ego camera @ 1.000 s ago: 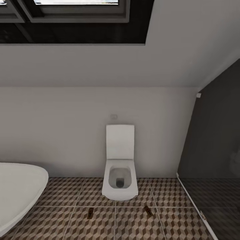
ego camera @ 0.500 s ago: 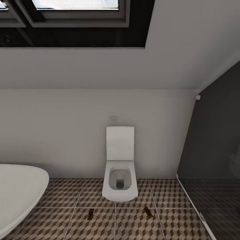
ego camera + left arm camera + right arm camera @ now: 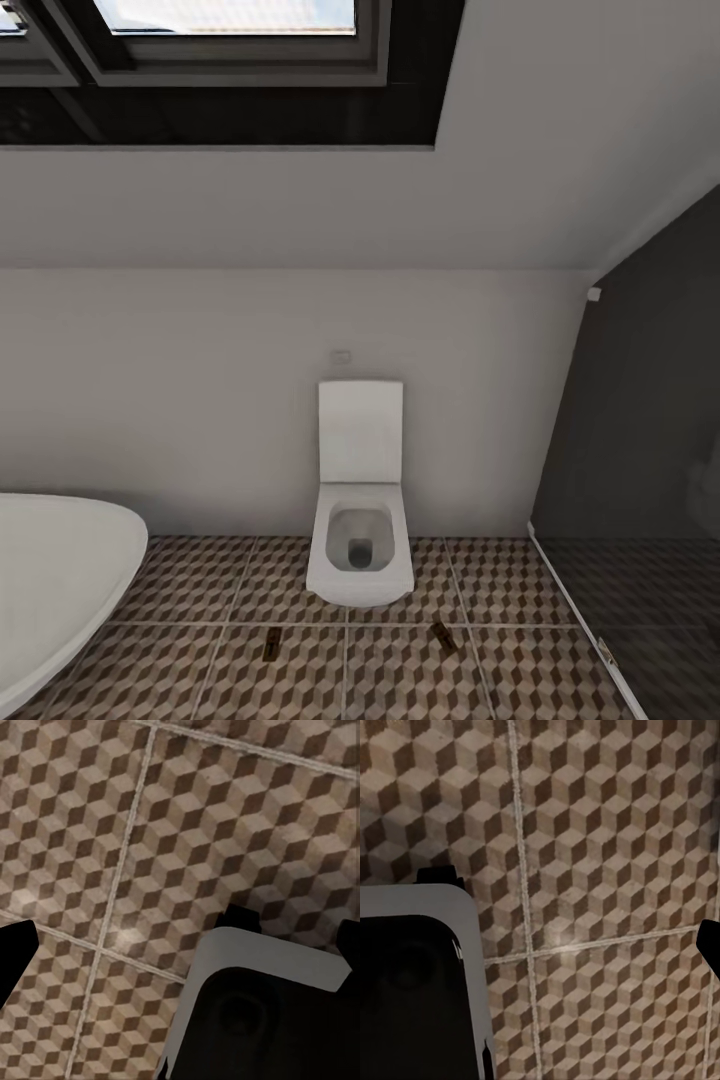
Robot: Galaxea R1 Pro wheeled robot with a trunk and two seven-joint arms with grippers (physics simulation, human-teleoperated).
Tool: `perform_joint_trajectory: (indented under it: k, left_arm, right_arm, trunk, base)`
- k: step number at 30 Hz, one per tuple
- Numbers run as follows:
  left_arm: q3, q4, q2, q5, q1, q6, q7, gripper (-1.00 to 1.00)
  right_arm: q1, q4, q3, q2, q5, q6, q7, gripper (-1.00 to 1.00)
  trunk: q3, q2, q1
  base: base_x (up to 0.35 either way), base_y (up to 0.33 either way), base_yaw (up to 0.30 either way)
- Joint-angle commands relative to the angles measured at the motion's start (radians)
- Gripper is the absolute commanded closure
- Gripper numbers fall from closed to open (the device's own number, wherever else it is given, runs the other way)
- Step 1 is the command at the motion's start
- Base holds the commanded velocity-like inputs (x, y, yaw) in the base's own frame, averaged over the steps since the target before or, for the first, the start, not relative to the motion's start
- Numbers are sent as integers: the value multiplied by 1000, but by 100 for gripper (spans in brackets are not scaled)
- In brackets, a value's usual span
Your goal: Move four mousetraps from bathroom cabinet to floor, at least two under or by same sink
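I saw two mousetraps (image 3: 271, 645) (image 3: 443, 636) lying apart on the bathroom floor (image 3: 190, 590) before the toilet (image 3: 360, 545), and both grippers were open and empty.

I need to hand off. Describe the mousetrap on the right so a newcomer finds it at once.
Start at the white toilet against the back wall. On the patterned bathroom floor in front of it lie two small dark-brown mousetraps; take the one toward the dark glass partition. That mousetrap lies at a slant, while the other toward the bathtub lies nearly straight.
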Motion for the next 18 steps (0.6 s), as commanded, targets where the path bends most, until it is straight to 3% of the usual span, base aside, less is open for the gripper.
perform_joint_trajectory:
  k: [1,18]
  left_arm:
    - [-8,0,-1,9,0,-2,2,-100]
    - [-13,-7,3,-1,0,-2,4,-100]
  right_arm:
    - [-1,3,2,0,-5,-7,-1,-100]
    - [-2,2,2,1,0,0,-2,-100]
  trunk:
    - [-1,-1,0]
    - [-1,-1,0]
  base:
    - [0,0,0]
    - [0,0,0]
